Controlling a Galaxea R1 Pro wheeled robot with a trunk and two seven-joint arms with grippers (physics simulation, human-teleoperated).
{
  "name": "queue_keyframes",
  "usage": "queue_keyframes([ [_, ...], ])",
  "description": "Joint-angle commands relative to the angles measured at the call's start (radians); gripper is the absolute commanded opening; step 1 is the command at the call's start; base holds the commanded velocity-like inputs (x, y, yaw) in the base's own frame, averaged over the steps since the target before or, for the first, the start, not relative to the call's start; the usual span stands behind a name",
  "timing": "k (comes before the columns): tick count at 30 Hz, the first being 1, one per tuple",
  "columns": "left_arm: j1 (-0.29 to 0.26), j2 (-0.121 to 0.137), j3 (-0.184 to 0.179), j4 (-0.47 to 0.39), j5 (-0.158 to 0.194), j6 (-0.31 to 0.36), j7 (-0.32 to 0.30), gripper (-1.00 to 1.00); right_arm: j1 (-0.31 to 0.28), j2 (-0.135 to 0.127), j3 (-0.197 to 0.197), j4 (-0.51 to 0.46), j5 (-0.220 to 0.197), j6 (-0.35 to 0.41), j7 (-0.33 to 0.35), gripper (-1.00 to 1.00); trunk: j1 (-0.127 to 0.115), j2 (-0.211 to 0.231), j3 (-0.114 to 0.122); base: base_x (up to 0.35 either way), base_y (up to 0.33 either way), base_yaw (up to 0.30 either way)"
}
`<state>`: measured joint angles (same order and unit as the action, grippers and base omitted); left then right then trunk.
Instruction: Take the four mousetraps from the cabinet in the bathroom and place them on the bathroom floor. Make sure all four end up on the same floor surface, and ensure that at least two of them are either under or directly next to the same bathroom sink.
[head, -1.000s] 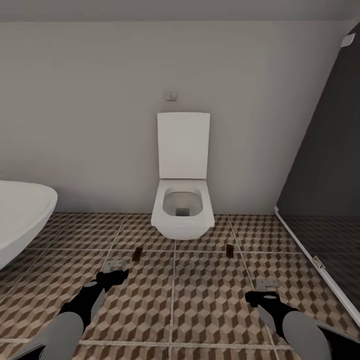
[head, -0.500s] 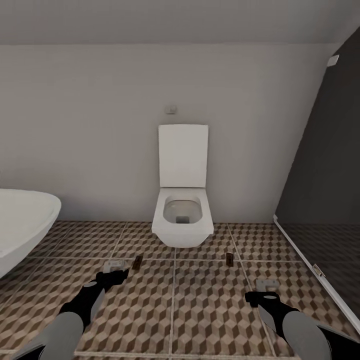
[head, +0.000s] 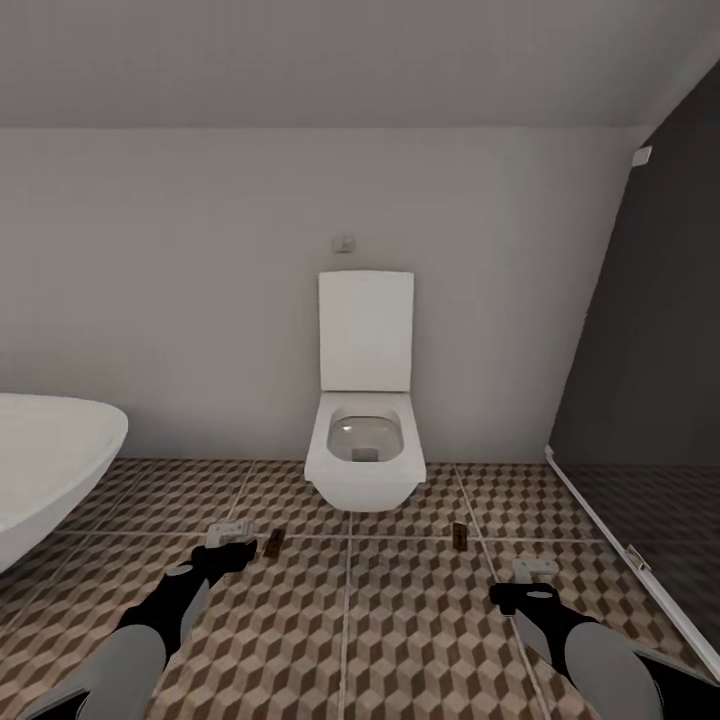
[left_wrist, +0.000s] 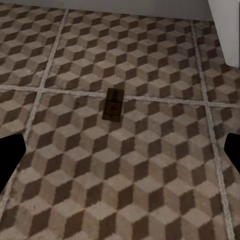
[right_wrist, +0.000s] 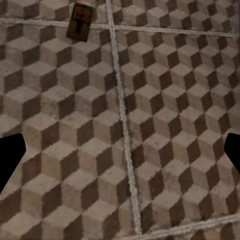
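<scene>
Two mousetraps lie flat on the cube-patterned bathroom floor (head: 400, 630) in front of the toilet. One mousetrap (head: 273, 545) (left_wrist: 113, 104) is just right of my left gripper (head: 228, 545) (left_wrist: 120, 155). The other mousetrap (head: 460, 533) (right_wrist: 80, 21) lies ahead and left of my right gripper (head: 528, 580) (right_wrist: 120, 152). Both grippers hover low over the tiles, open, with nothing between their fingers. The cabinet and the bathroom sink are out of view.
A white wall-hung toilet (head: 365, 450) with its lid up stands against the far wall. A white oval bathtub (head: 45, 470) bulges in from the left. A dark glass shower screen (head: 650, 350) and its base close off the right side.
The whole picture has shifted: the camera has drawn back and tilted up, so the toilet sits lower and smaller and more ceiling shows. Both traps stay put on the floor.
</scene>
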<state>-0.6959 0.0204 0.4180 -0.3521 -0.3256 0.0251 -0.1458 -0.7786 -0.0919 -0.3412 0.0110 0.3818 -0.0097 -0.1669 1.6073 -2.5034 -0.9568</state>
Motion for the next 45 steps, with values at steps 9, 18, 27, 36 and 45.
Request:
queue_keyframes([
  [9, 0.001, 0.017, 0.010, 0.020, -0.005, 0.003, -0.007, 1.00, -0.001, -0.004, -0.010, 0.006, 0.002, -0.001, -0.002, 1.00, -0.004, 0.002, 0.034, 0.000, 0.000, 0.000],
  [18, 0.001, 0.051, 0.011, 0.116, -0.002, 0.000, -0.002, 1.00, -0.001, -0.005, -0.010, 0.018, -0.002, -0.001, -0.001, 1.00, -0.016, 0.019, 0.067, 0.000, 0.000, 0.000],
  [27, 0.001, 0.089, 0.012, 0.251, -0.002, -0.011, 0.002, 1.00, 0.007, -0.006, -0.010, 0.019, -0.002, -0.002, -0.001, 1.00, -0.050, 0.082, 0.095, 0.000, 0.000, 0.000],
  [36, 0.001, 0.111, 0.012, 0.293, -0.001, -0.013, 0.003, 1.00, 0.042, -0.010, -0.009, 0.020, -0.001, -0.001, 0.000, 1.00, -0.085, 0.145, 0.124, 0.000, 0.000, 0.000],
  [45, 0.003, 0.118, 0.012, 0.333, -0.001, -0.013, 0.004, 1.00, 0.054, -0.011, -0.009, 0.020, -0.001, -0.001, 0.000, 1.00, -0.119, 0.208, 0.152, 0.000, 0.000, 0.000],
])
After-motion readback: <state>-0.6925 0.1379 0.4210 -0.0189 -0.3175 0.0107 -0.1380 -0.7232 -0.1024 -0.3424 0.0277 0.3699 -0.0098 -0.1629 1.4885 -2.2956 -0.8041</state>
